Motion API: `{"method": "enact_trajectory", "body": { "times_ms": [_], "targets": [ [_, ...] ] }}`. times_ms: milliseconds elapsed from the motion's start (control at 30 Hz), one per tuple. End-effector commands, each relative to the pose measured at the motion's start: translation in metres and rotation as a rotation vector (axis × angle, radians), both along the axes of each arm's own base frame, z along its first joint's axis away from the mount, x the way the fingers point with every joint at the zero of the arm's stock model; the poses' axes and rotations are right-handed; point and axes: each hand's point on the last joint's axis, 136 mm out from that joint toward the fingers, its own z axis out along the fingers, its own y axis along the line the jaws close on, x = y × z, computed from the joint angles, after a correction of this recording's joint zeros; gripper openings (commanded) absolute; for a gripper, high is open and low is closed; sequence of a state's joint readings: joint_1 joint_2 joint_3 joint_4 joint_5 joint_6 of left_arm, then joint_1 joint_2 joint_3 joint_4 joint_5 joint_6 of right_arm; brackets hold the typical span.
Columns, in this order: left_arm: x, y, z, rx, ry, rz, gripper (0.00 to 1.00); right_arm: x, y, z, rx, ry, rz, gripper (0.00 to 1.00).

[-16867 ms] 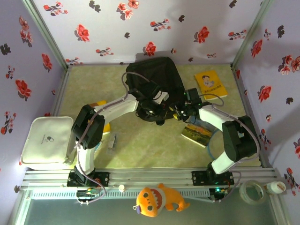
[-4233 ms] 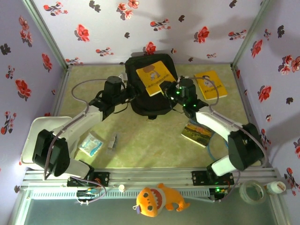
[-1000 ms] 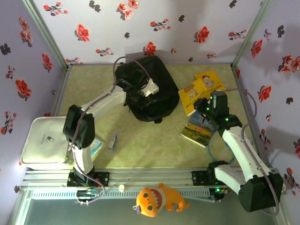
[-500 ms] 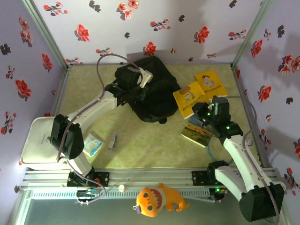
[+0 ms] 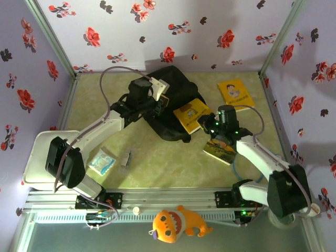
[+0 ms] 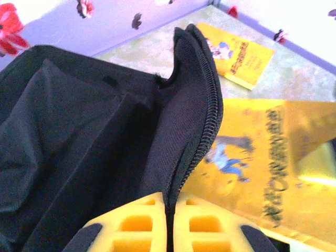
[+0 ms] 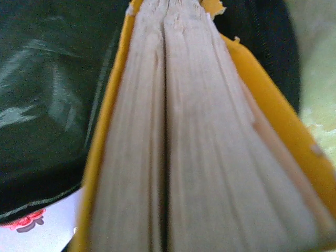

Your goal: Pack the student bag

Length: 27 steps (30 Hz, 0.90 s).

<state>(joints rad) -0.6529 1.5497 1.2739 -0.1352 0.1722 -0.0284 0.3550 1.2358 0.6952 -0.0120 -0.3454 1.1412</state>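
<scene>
1. The pale green table carries everything, with flowered walls on three sides.
2. The student bag lies at the far middle of the table, unzipped. The left gripper is clenched on its zipped rim. In the left wrist view, the yellow fingers press together with the zip edge pinched between them. The bag's dark inside shows on one side of the raised rim.
3. The white case lies flat at the near left edge, well apart from the bag. The left arm partly covers it.
4. The yellow book is held tilted, and its far end touches or overlaps the bag's right side. The right gripper grasps its near corner. The right wrist view shows its page edges up close between yellow covers, with dark bag fabric behind.
5. A second yellow book lies flat at the far right, apart from the bag.
6. A landscape-cover book lies flat under the right arm, just on the near side of the held book.
7. An orange plush toy lies on the ledge in front of the arm bases.
8. A blue-and-white packet lies near the white case, beside the left arm.
9. A small slim thing lies just right of the packet and is too small to tell what it is.
</scene>
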Motion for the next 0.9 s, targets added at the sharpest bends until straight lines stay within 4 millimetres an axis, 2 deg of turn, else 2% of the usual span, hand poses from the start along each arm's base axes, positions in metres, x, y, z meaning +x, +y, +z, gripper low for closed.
{"method": "enact_trajectory", "body": {
  "times_ms": [0, 167, 233, 433, 533, 700, 867],
  "targets": [
    [-0.011, -0.015, 0.057, -0.148, -0.121, -0.086, 0.00, 0.040, 0.025, 0.058, 0.126, -0.191, 0.002, 0.08],
    [-0.010, -0.016, 0.061, -0.163, -0.118, -0.082, 0.00, 0.066, 0.044, 0.072, 0.198, -0.268, 0.005, 0.08],
    [-0.010, -0.016, 0.061, -0.167, -0.114, -0.079, 0.00, 0.072, 0.049, 0.072, 0.201, -0.279, 0.011, 0.08],
    [-0.008, -0.017, 0.065, -0.181, -0.124, -0.073, 0.00, 0.086, 0.072, 0.053, 0.195, -0.256, 0.062, 0.09],
    [-0.007, -0.017, 0.068, -0.191, -0.130, -0.069, 0.00, 0.096, 0.081, 0.036, 0.189, -0.223, 0.078, 0.09],
    [-0.004, -0.017, 0.060, -0.181, -0.119, -0.062, 0.00, 0.112, 0.098, 0.009, 0.198, -0.177, 0.102, 0.10],
    [0.000, -0.014, 0.049, -0.165, -0.105, -0.041, 0.00, 0.128, 0.115, -0.007, 0.264, -0.131, 0.114, 0.12]
  ]
}}
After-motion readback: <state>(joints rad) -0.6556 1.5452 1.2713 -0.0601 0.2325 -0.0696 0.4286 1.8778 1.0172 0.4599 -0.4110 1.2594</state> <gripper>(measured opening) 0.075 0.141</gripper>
